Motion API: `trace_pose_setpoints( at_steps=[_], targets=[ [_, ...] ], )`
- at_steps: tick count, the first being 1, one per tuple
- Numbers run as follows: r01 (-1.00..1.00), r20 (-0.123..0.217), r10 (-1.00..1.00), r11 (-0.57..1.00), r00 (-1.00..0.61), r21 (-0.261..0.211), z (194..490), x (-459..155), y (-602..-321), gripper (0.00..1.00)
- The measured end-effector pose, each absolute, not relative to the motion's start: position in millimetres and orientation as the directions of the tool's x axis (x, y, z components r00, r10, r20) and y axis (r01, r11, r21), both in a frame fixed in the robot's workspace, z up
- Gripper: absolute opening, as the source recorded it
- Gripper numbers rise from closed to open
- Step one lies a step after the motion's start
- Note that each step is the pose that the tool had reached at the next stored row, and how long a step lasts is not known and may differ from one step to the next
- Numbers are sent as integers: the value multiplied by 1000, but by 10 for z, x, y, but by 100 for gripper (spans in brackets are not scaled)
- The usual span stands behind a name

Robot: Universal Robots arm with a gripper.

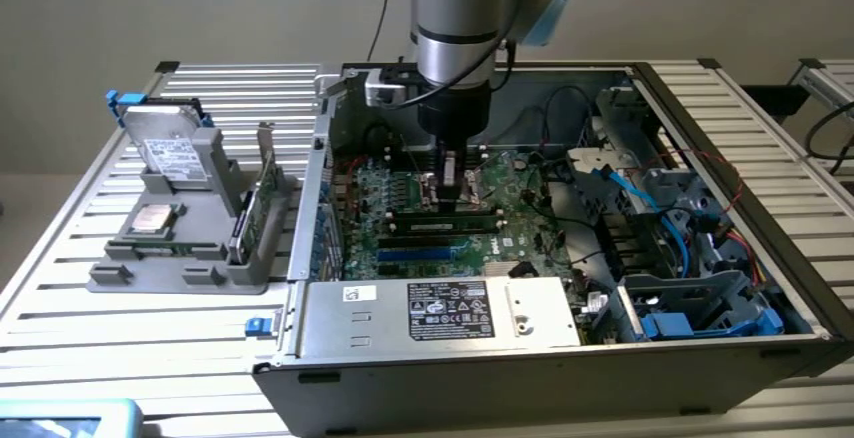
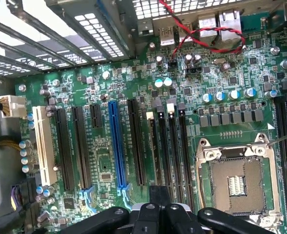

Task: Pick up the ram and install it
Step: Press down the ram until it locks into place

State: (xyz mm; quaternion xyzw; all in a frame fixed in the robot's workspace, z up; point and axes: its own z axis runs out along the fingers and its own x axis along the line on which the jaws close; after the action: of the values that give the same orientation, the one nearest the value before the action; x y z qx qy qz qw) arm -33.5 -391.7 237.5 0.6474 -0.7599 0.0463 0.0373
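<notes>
In the exterior view the ram (image 1: 447,226), a narrow green stick with a pale label, stands on edge along a slot of the motherboard (image 1: 400,198) inside the open computer case (image 1: 534,348). My gripper (image 1: 454,196) hangs straight down just behind and above it, shut. I cannot tell whether the tips touch the ram. In the wrist view the shut gripper (image 2: 159,196) hovers over the narrow black slots (image 2: 175,146) between the blue slot (image 2: 116,146) and the processor socket (image 2: 236,183).
A grey holder (image 1: 147,268) to the exterior view's left carries a hard drive (image 1: 167,143) and a green card (image 1: 254,208). The power supply (image 1: 441,313) fills the case's front. Cables and blue drive bays (image 1: 694,308) crowd the right side. Red-black wires (image 2: 201,34) loop near the rear ports.
</notes>
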Motion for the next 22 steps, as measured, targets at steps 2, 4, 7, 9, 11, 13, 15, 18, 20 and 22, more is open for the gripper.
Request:
trace_pose_setpoints(
  at_steps=[2, 4, 7, 9, 11, 13, 15, 18, 20, 22],
  targets=[
    [-984, 116, -977, 177, -178, -24, 2375, -335, -3917, 11],
    [-981, 115, -974, 194, -196, -27, 2374, -335, -3917, 11],
    [-975, 114, -968, 219, -221, -33, 2375, -335, -3917, 11],
    [-971, 113, -964, 238, -240, -36, 2375, -335, -3917, 11],
    [-965, 112, -959, 259, -261, -37, 2375, -335, -3917, 11],
    [-959, 112, -952, 282, -284, -38, 2376, -336, -3917, 11],
    [-951, 112, -945, 305, -308, -39, 2376, -335, -3918, 11],
    [-939, 111, -933, 340, -343, -40, 2375, -335, -3917, 11],
    [-931, 109, -925, 363, -365, -40, 2374, -335, -3917, 11],
    [-923, 105, -917, 384, -386, -38, 2374, -335, -3917, 11]
  ],
)
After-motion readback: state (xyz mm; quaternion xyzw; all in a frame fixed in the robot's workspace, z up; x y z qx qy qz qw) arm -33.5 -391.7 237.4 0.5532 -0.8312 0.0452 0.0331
